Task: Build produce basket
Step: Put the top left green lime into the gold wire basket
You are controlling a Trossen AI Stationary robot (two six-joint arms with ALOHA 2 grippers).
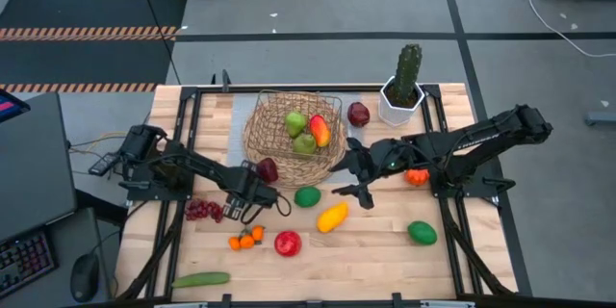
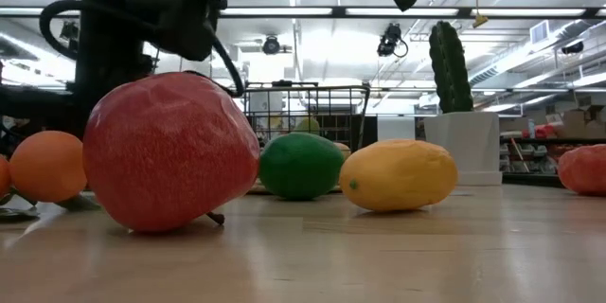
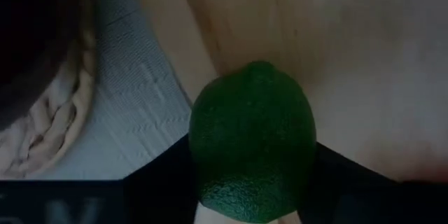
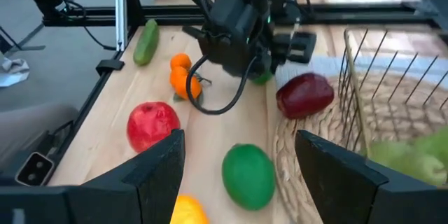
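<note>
Red pomegranate (image 2: 170, 151) fills your low view's foreground; basket (image 1: 258, 135) at upper centre holds three fruits, about ten remain. Right gripper (image 4: 238, 155) gapes empty; left gripper's (image 1: 252, 191) opening cannot be told.

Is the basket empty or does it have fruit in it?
Not empty. The basket holds a few pieces of produce, green and red-yellow; many more lie outside on the table.

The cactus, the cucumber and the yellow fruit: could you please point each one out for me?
cactus (image 1: 409, 69), high view, middle of its green stem.
cucumber (image 1: 200, 279), high view, middle of its length.
yellow fruit (image 2: 398, 175), low view, centre of its near side.
</note>
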